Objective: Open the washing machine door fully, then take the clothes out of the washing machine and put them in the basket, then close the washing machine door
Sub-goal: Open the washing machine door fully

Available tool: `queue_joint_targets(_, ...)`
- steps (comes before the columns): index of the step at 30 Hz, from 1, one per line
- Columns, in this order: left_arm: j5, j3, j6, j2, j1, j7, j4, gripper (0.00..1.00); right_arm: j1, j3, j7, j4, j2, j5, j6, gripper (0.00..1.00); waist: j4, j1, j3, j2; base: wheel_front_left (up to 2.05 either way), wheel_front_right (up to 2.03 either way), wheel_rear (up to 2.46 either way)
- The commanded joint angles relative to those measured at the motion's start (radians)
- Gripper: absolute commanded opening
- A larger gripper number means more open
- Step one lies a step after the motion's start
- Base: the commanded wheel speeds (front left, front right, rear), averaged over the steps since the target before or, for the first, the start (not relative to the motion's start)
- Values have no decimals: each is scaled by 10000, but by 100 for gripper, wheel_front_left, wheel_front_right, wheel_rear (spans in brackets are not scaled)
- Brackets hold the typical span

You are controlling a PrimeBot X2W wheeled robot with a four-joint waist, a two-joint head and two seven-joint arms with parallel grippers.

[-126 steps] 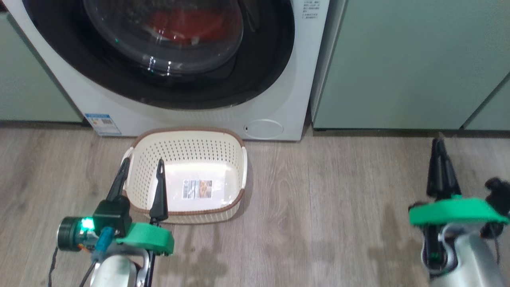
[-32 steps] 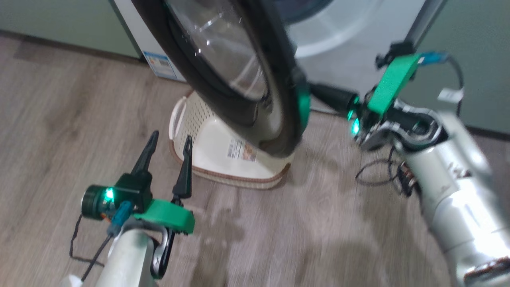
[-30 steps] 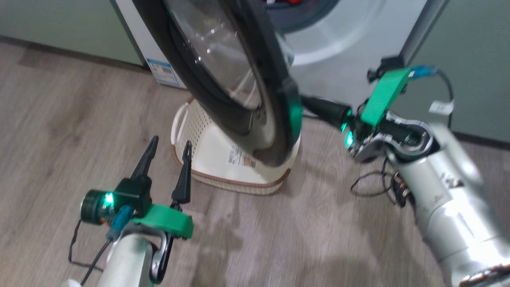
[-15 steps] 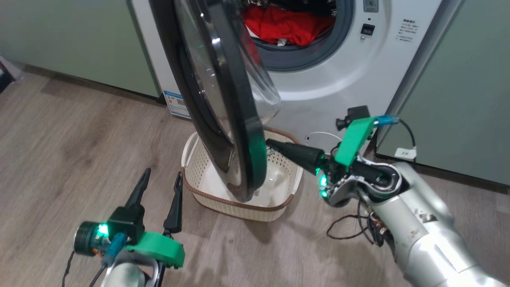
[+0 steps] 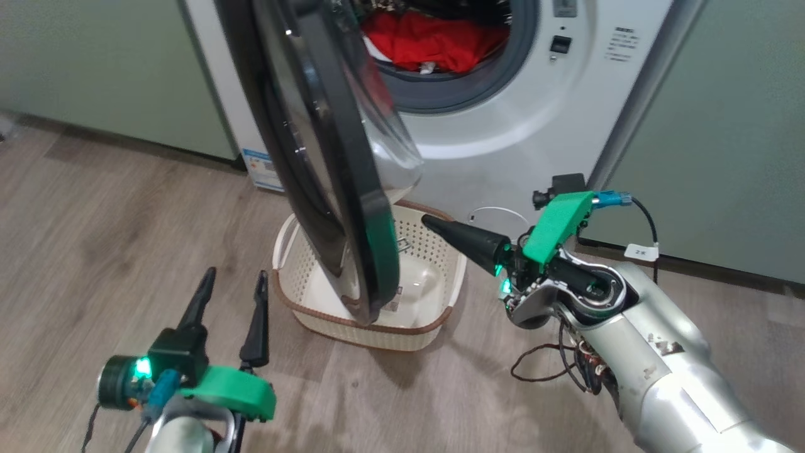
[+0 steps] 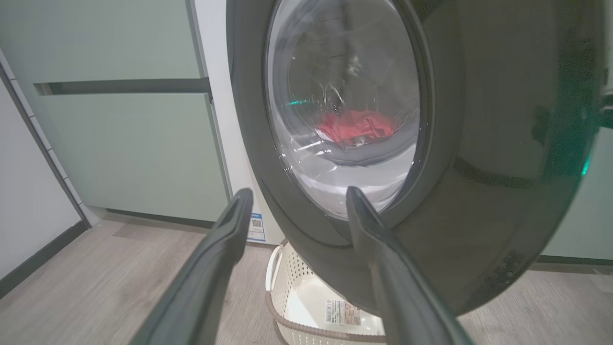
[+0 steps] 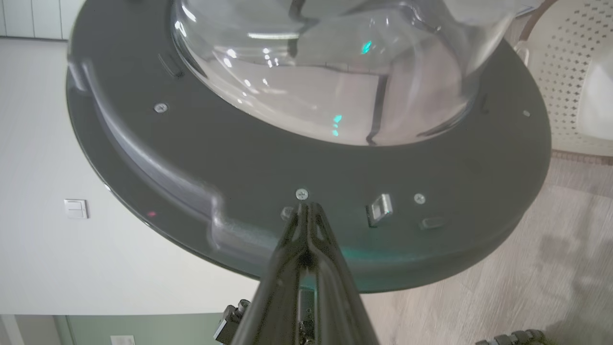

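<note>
Fingers of the right gripper (image 5: 425, 219) lie pressed together into one dark point, holding nothing. That point aims at the inner side of the door (image 5: 327, 182), at the black rim near its free edge. In the right wrist view the tip of the right gripper (image 7: 306, 207) sits just below a small screw (image 7: 301, 194) on the door (image 7: 230, 158), with a metal latch (image 7: 380, 209) a little to one side. Whether the tip touches the rim cannot be told. The silver forearm behind it reaches in from the right of the door.

The left gripper (image 5: 234, 274) has its fingers spread wide and empty. It points toward the outer side of the door from low on the door's left, well apart from it. In the left wrist view the left gripper (image 6: 299, 190) shows against the lower part of the door (image 6: 488, 143).

The door stands swung out from the washing machine (image 5: 503, 145), nearly edge-on to the head camera, its glass bulge on the machine's side. Under the door's lower edge the basket (image 5: 390, 340) sits on the wooden floor (image 5: 94, 239); it also shows below the door in the left wrist view (image 6: 292, 330) and beside it in the right wrist view (image 7: 560, 72). The clothes (image 5: 434, 41) lie red in the drum mouth behind the door and show through its glass (image 6: 359, 127). Pale green cabinets (image 5: 723, 126) stand to either side of the door.
</note>
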Motion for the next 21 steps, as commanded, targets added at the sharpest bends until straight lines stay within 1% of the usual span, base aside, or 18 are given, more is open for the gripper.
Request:
queue_joint_targets(1, -91, 433, 10, 102, -181, -67, -308, 100, -43, -117, -191, -349, 176, -142, 4, 2, -208, 0, -74, 0, 0, 0, 0)
queue_joint_targets(3, -102, 572, 2, 102, -157, -67, -304, 100, 104, -291, -434, -386, 176, -318, 4, 44, -412, 0, -124, 0, 0, 0, 0)
queue_joint_targets(4, -108, 648, -8, 102, -152, -67, -303, 100, 191, -402, -548, -417, 177, -395, 4, 84, -516, 0, -150, 0, 0, 0, 0)
queue_joint_targets(5, -113, 733, -20, 105, -148, -67, -305, 100, 281, -514, -626, -452, 177, -461, 4, 100, -627, 0, -176, 0, 0, 0, 0)
queue_joint_targets(6, -113, 733, -20, 105, -148, -67, -305, 100, 281, -514, -626, -452, 177, -461, 4, 100, -627, 0, -176, 0, 0, 0, 0)
queue_joint_targets(10, -119, 1080, -78, 138, -128, -67, -301, 100, 692, -1031, -1255, -853, 40, -983, 4, 100, -1078, 0, -257, 0, 0, 0, 0)
queue_joint_targets(15, -151, 1497, -158, 181, -211, -67, -206, 100, 1318, -1243, -2585, -1546, -504, -2038, 4, 100, -1521, 0, -331, 0, 0, 0, 0)
queue_joint_targets(18, -162, 1733, -207, 204, -293, -67, -103, 100, 1677, -1287, -3899, -1804, -952, -2670, 4, 100, -1713, 0, -387, 0, 0, 0, 0)
queue_joint_targets(21, -160, 1925, -248, 205, -378, -67, -32, 100, 2031, -1306, -5547, -1969, -1482, -3244, 4, 100, -1832, 0, -423, 0, 0, 0, 0)
